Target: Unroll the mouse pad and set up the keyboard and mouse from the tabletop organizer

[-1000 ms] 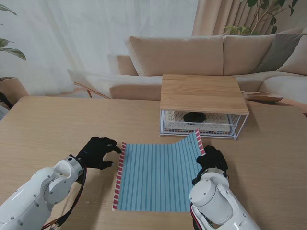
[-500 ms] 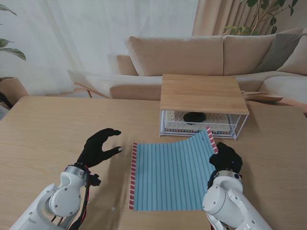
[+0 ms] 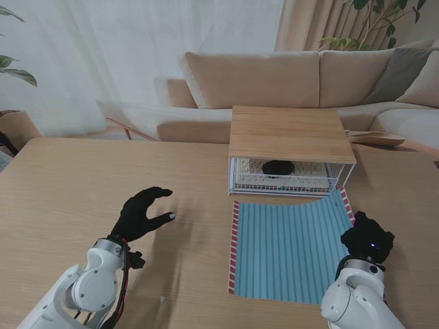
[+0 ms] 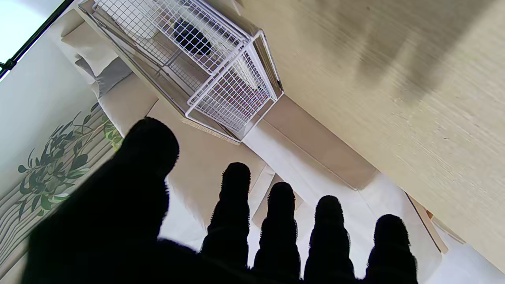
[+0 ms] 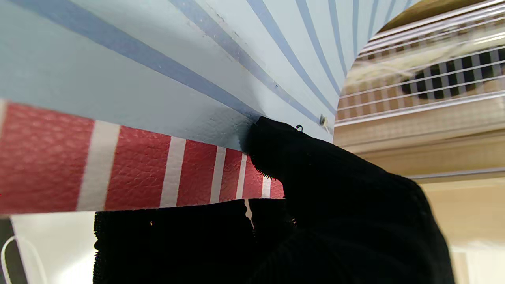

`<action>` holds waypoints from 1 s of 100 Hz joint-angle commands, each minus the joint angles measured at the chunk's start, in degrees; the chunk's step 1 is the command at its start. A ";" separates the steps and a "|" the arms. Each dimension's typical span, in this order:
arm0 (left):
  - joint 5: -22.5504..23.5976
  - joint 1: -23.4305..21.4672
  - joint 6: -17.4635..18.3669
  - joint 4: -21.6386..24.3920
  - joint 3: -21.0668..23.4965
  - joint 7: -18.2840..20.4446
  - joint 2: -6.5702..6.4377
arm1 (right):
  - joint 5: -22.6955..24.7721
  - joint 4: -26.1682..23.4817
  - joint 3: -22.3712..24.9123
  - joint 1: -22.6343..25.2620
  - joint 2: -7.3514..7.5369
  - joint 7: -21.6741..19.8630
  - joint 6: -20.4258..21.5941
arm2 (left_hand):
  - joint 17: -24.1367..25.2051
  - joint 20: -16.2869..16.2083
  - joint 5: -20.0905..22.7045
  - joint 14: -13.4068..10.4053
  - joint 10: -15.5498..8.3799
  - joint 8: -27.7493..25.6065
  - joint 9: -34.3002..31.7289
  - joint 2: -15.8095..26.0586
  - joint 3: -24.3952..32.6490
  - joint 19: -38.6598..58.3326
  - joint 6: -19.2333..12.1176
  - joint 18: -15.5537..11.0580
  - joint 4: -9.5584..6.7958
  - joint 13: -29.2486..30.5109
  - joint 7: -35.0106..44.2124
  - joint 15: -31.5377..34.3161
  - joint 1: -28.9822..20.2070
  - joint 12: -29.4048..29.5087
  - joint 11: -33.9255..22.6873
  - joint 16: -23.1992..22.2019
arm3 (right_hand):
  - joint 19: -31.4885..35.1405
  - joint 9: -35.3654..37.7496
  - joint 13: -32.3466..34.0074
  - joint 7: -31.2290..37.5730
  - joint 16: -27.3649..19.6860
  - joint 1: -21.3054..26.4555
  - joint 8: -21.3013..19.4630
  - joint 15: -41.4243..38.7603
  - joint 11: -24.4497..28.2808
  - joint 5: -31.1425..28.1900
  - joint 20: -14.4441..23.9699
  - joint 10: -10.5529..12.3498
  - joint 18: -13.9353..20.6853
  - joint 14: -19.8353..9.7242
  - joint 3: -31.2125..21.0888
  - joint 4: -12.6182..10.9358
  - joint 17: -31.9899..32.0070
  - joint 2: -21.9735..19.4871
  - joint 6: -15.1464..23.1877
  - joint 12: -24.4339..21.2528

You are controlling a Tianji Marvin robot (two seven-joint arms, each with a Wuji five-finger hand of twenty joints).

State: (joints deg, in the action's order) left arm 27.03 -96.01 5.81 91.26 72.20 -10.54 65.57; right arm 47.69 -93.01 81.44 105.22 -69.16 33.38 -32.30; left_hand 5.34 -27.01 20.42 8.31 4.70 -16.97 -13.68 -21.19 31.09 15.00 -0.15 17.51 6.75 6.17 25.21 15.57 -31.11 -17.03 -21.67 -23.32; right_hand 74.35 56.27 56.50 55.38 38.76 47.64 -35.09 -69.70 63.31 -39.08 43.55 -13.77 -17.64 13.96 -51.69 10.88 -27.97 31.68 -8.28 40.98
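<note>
The blue striped mouse pad [image 3: 291,248] with red-and-white end bands lies unrolled on the table in front of the organizer [image 3: 291,136]. My right hand [image 3: 368,237] is shut on the pad's right band [image 5: 138,169], pinching it between thumb and fingers. That edge curls up slightly. My left hand [image 3: 141,212] hovers open over bare table to the left, fingers [image 4: 236,209] spread. Inside the organizer's wire basket [image 4: 221,67] sit a white keyboard [image 3: 302,168] and a black mouse [image 3: 278,166].
The wooden-topped organizer stands at the table's far middle, close to the pad's far edge. A beige sofa [image 3: 302,79] and curtains lie beyond the table. Bare wood table [image 3: 82,185] stretches to the left of the pad.
My right hand has dragged the pad to the right, until it lies in front of the organizer. My left hand lifted, still open.
</note>
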 commanded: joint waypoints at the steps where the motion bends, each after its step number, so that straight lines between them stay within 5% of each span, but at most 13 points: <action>1: -0.04 0.10 -0.16 -0.01 -0.22 0.64 0.31 | -0.03 0.69 1.12 0.98 -0.03 0.69 0.25 | -0.43 -1.43 -0.70 -0.42 0.54 0.42 1.60 1.79 0.07 -3.23 0.00 0.32 -2.31 -1.40 -0.39 -1.25 -0.40 0.39 0.70 -1.17 | 3.06 1.14 1.01 1.62 0.39 3.40 -1.38 -1.54 1.34 -0.83 0.65 -1.65 -0.31 0.85 -2.93 -0.15 -0.47 -1.37 1.98 0.88; 55: 0.48 1.23 -0.08 -1.65 -0.84 0.44 0.31 | 5.14 5.26 4.64 0.05 0.55 4.86 0.37 | -1.32 -4.38 -0.26 -0.21 0.70 0.20 1.63 1.41 0.97 -5.85 0.27 0.40 -2.30 -1.37 -0.02 -0.68 -0.76 -0.04 -0.06 -1.24 | 3.41 -1.66 -2.43 1.95 1.04 3.20 -1.85 -2.85 2.73 1.00 0.84 -1.72 0.03 0.76 -1.99 -0.36 2.80 -2.88 2.56 1.14; 100: 0.58 1.57 -0.33 -2.27 -1.25 0.95 0.19 | 4.52 7.39 5.59 -0.84 0.10 7.44 0.57 | -1.47 -5.27 -1.01 -0.23 0.73 0.23 1.59 1.34 1.00 -6.43 0.06 0.50 -2.27 -1.36 -0.20 -0.82 -0.80 0.05 0.10 -1.25 | 2.76 -4.24 -5.55 2.09 0.68 2.89 -1.24 -1.99 2.64 3.03 0.52 -1.27 1.41 0.75 -0.58 -0.65 5.72 -3.64 2.21 -0.12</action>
State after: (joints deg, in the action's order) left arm 27.56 -94.43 5.78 89.03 71.11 -10.55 65.68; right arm 51.91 -85.65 87.10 104.23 -68.74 40.97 -31.71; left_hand 3.93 -31.08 20.42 8.37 4.73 -16.96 -13.68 -20.67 31.90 11.25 0.12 17.53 6.72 6.17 25.21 15.57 -31.77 -17.03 -21.67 -24.03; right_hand 75.09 53.69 53.05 55.50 39.10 47.60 -35.19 -71.32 64.34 -37.85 43.54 -13.79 -17.50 13.96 -51.11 10.88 -23.96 31.04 -8.15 41.52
